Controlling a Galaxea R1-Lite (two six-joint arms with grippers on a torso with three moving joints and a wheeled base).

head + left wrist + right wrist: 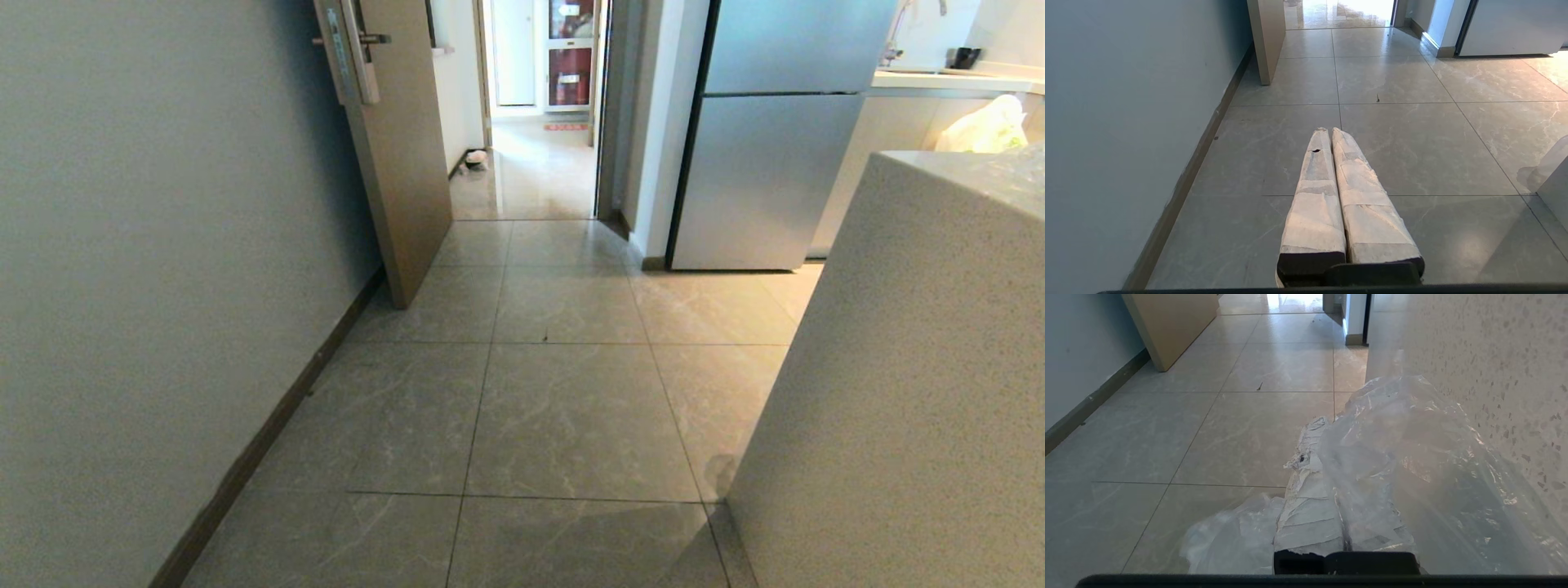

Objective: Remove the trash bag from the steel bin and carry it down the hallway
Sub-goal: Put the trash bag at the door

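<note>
A clear, crinkled trash bag (pixel 1412 457) is bunched over and around my right gripper (pixel 1326 428), which is shut on the plastic. More of the bag's film hangs beside the taped fingers (pixel 1306 506). My left gripper (pixel 1330 130) is shut and empty, pointing along the hallway floor (pixel 1412 155). In the head view the hallway (pixel 563 392) runs ahead on glossy pale tiles toward an open doorway (pixel 539 163), and neither arm appears there. The steel bin is out of view.
A grey wall with dark skirting (pixel 163 245) lines the left. An open wood door (pixel 392 147) stands ahead on the left. A steel fridge (pixel 775 139) is ahead on the right. A speckled counter block (pixel 898 367) is close on the right, beside the bag (pixel 1494 355).
</note>
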